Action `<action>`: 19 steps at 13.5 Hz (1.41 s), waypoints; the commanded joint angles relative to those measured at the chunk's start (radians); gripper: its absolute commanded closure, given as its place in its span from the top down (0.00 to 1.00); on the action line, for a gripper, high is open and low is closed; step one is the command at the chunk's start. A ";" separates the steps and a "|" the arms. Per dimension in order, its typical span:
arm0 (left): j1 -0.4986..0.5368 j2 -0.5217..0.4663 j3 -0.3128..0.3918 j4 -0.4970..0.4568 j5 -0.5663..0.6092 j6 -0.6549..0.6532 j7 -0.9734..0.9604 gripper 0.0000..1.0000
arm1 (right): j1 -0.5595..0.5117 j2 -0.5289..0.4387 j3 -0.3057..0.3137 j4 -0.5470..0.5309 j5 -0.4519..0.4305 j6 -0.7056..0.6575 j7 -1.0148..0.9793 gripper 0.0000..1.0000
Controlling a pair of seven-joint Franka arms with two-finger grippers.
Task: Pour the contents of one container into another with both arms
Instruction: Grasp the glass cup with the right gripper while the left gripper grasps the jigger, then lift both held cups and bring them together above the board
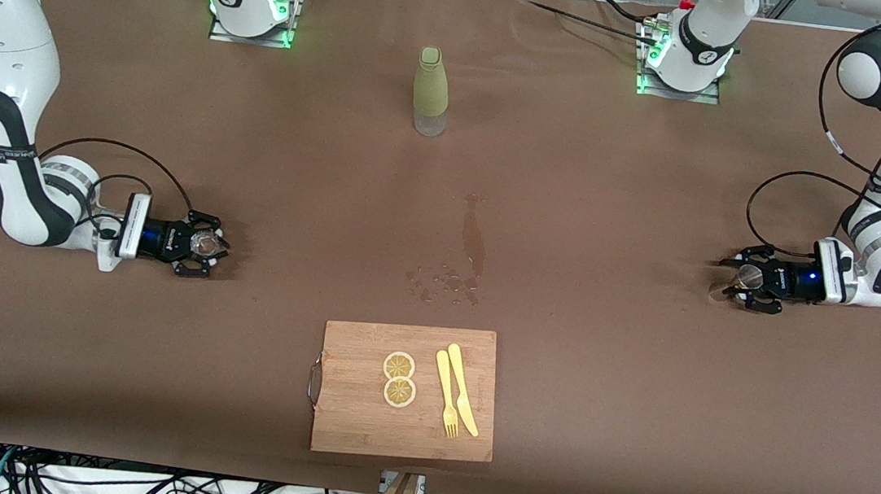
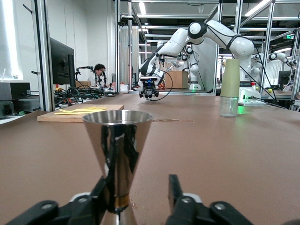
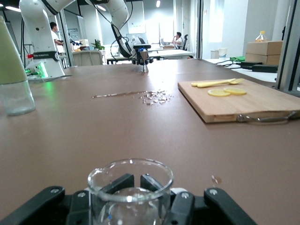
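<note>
the right gripper (image 1: 205,243), low at the right arm's end of the table (image 1: 607,297), has its fingers (image 3: 180,206) closed on a clear glass beaker (image 3: 130,190) whose base is cut off in the right wrist view. the left gripper (image 1: 746,283), at the left arm's end, has its fingers (image 2: 174,187) wide apart about the waist of a steel jigger (image 2: 118,154), one touching, the other clear of it, its foot cut off. no writing is readable on the green-sleeved bottle (image 1: 431,90), and the spill (image 1: 458,269) between it and the cutting board (image 1: 357,418) is faint.
</note>
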 commanded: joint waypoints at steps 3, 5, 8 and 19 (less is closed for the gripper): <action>0.000 0.014 0.007 0.022 -0.031 -0.004 0.054 0.00 | 0.077 -0.014 0.047 0.084 0.046 0.059 0.177 0.05; 0.000 0.014 0.007 0.022 -0.031 -0.003 0.052 0.00 | 0.111 -0.025 0.071 0.109 0.048 0.117 0.261 0.05; -0.006 0.005 0.006 0.025 -0.030 -0.004 0.005 0.00 | 0.114 -0.039 0.172 0.133 0.046 0.264 0.362 0.05; -0.261 -0.026 -0.308 0.065 -0.125 0.300 -0.254 0.00 | 0.347 -0.069 0.252 0.238 0.036 0.483 0.605 0.05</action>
